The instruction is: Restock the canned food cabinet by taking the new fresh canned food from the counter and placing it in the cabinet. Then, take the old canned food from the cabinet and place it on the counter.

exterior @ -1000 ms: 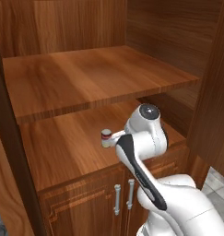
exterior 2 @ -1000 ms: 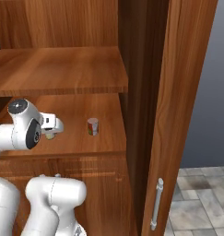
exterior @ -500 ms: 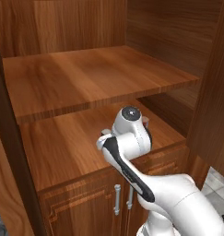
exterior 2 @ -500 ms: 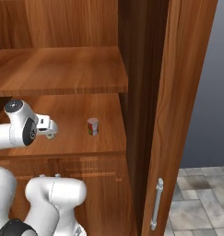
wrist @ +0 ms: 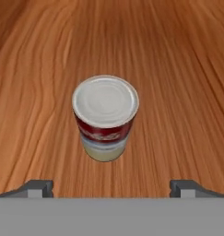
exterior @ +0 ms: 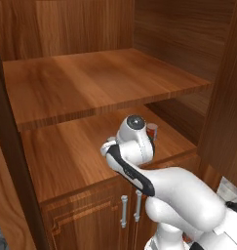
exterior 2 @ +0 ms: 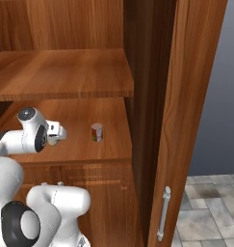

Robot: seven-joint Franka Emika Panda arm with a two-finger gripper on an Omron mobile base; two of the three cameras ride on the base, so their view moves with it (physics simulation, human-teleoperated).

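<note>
Reddish-brown wooden cabinet (exterior 2: 65, 72) shelving is seen holding, on its lower shelf, a small red can with a green mark (exterior 2: 97, 132) standing upright, while a maroon-and-cream can with a pale top (wrist: 105, 118) is framed, untouched, between the gripper's (wrist: 111, 186) spread fingertips.

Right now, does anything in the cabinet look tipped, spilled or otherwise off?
Nothing stands out. The old canned food stands upright on the lower shelf below the open hand, and the new fresh canned food stands upright further along that shelf. No spill or damage shows.
</note>
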